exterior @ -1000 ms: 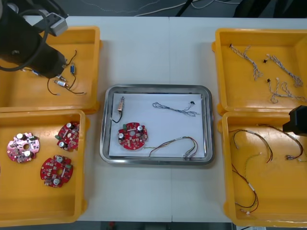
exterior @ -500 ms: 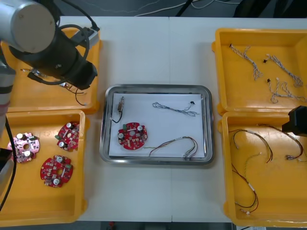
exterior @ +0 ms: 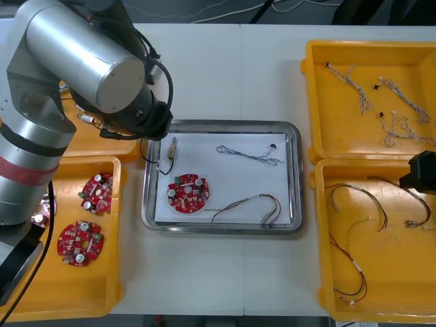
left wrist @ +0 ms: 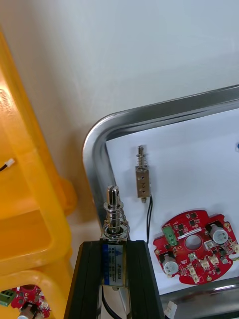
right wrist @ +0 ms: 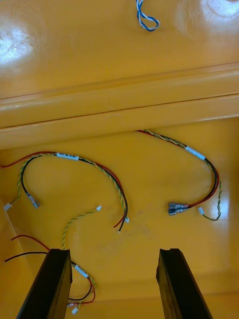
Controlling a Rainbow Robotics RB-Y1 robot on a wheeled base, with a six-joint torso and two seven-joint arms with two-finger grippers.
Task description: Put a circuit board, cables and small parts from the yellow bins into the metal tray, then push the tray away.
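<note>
Left gripper (left wrist: 112,256) grips 1 metal part (left wrist: 113,212) over the tray (left wrist: 92,149) rim, ready for release inside; right gripper (right wrist: 112,281), fingers (right wrist: 52,284) apart, waits over a bin (right wrist: 149,174).

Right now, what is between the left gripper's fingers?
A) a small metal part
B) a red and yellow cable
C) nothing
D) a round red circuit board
A: in the left wrist view, the left gripper is shut on a small metal part with a spring, beside the metal tray's rim. The right gripper hangs open over a yellow bin.
</note>
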